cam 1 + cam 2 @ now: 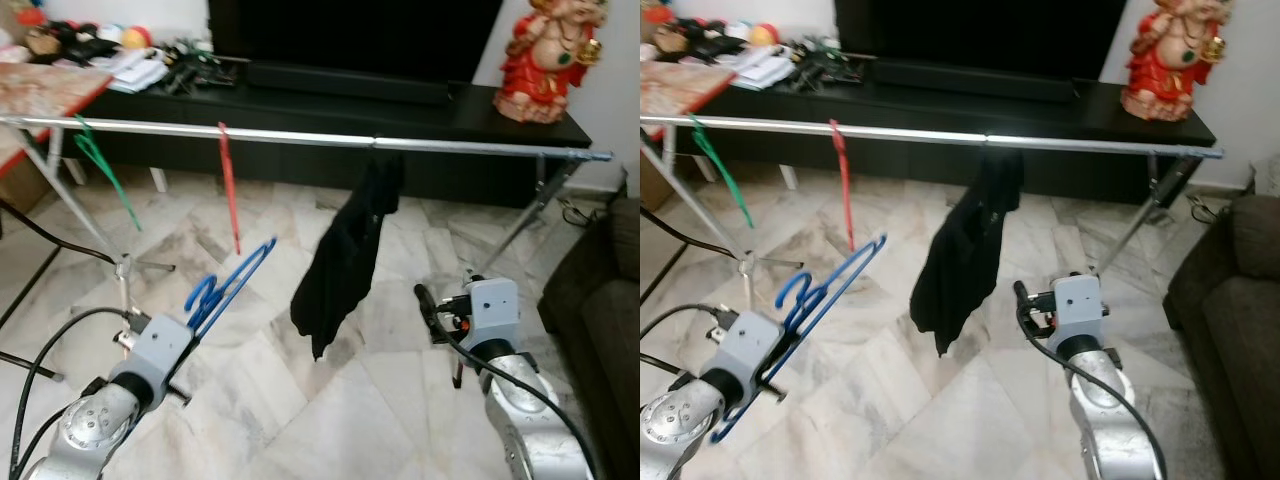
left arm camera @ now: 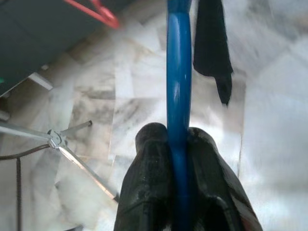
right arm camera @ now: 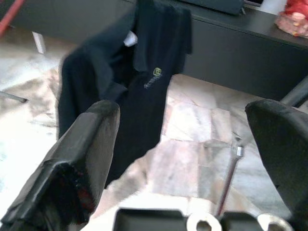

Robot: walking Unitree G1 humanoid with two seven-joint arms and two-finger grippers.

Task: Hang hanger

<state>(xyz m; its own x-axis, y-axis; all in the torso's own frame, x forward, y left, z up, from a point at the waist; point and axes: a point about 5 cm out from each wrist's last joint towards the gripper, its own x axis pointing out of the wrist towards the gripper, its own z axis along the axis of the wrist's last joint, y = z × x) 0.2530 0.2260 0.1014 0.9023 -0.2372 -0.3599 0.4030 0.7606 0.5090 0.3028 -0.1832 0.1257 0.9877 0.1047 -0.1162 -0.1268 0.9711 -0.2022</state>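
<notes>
Below the metal rail [image 1: 300,135], left gripper [image 2: 178,144] clamping slim blue hanger [image 1: 232,280] (plastic)

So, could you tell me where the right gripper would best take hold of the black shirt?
Probably the black shirt just under the rail, where the cloth bunches narrow. The open right gripper already faces it, so come straight in from the robot's side, level.

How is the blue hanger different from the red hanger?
The blue hanger is pinched in the left gripper, below the rail; the red hanger already hangs on the silver rail. The blue one tilts up at a slant, while the red one hangs straight down. Both look like thin plastic hangers with no clothes on them. The right gripper is open near the black shirt.
</notes>
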